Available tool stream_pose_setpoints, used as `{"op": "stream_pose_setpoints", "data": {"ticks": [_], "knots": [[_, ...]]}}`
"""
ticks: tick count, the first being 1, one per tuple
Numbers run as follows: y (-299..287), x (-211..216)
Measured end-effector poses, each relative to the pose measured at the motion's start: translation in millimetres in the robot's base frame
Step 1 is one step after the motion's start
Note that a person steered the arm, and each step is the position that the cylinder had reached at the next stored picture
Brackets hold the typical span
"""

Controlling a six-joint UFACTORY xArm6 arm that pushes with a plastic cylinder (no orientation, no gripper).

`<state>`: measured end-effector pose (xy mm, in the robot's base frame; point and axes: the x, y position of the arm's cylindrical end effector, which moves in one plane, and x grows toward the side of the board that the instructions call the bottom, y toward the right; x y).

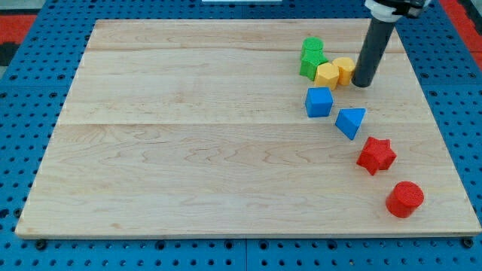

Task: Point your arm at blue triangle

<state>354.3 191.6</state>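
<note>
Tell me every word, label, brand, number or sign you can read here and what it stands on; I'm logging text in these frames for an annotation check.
None: no readable text, number, brand or sign shows anywhere in the camera view.
The wooden board, the blue triangle and the other coloured blocks are all plain.
My tip and its dark rod carry no marking that can be made out.

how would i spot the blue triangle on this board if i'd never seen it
Look at the wooden board's right half, where blocks run diagonally down from my tip. The blue triangle sits between the blue cube and red star; it alone is blue and wedge-shaped.
</note>
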Motion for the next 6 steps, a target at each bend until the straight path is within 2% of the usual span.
{"op": "stream_pose_setpoints", "data": {"ticks": [3, 4, 6], "knots": [[16, -8], [41, 49], [-12, 71]]}}
